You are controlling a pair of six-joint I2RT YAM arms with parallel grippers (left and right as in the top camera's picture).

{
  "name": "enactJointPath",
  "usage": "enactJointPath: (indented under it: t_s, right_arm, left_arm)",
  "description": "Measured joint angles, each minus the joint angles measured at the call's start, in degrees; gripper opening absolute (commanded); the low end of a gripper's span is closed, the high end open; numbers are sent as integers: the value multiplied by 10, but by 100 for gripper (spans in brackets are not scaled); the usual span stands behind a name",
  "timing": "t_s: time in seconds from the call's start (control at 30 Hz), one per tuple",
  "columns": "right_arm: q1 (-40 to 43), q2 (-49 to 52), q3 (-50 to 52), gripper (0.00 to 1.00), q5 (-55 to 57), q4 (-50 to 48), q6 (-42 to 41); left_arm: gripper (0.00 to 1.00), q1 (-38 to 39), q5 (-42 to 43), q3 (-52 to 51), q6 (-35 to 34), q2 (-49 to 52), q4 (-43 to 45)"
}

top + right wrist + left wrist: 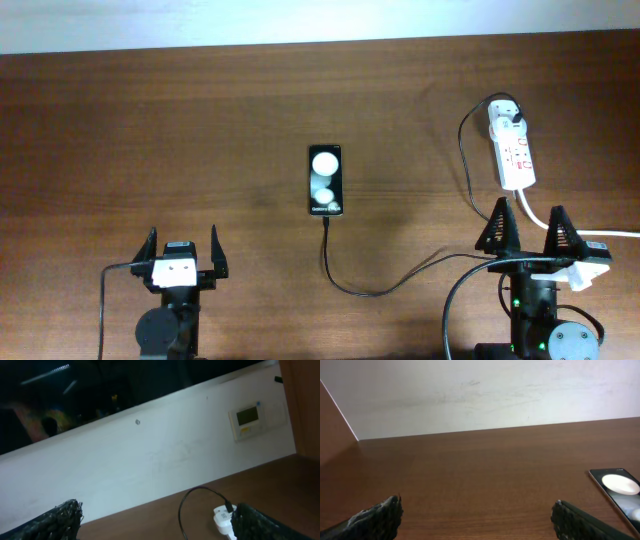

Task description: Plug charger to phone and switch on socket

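Overhead, my left claw [183, 235] and right claw [527, 212] gape empty, near. The charger cable [328, 255] runs from the phone [325, 180], centre, to the power strip [520, 160], far right. Left wrist: phone at right edge. Right wrist: white adapter [222, 517], low. A heavy switch-press could shove the strip, tugging the cable out.

The overhead camera looked down at a slant on the brown wooden table [200, 130] from well above. The far white wall [300, 20] ran along the top edge of its view, and both arms stood at the bottom edge. The left wrist camera sat low, close to the table, and faced forward along it to the same wall. The black fingers [380, 517] of the left pincer [477, 505] filled its lower corners. With the overhead view it shared the flat black rectangular phone [325, 180], which it saw at its right edge. The right wrist camera was tilted and faced more upward, to the wall and a dark area [100, 390] above it. With the overhead view it shared the white plug adapter [222, 517] and the thin black cable [187, 497] looping from it.
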State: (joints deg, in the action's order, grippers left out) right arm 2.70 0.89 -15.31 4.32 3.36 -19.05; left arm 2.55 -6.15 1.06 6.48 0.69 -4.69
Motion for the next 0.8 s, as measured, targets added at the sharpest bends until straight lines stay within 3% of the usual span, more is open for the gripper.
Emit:
enactJointPath:
  t_s: [0.43,0.8]
  right_arm:
    - [-35,-1,133,99,2,-10,0]
    - [-49,-1,146,99,2,5,0]
  left_arm:
    - [99,0,0,0,0,0,0]
    - [99,0,0,0,0,0,0]
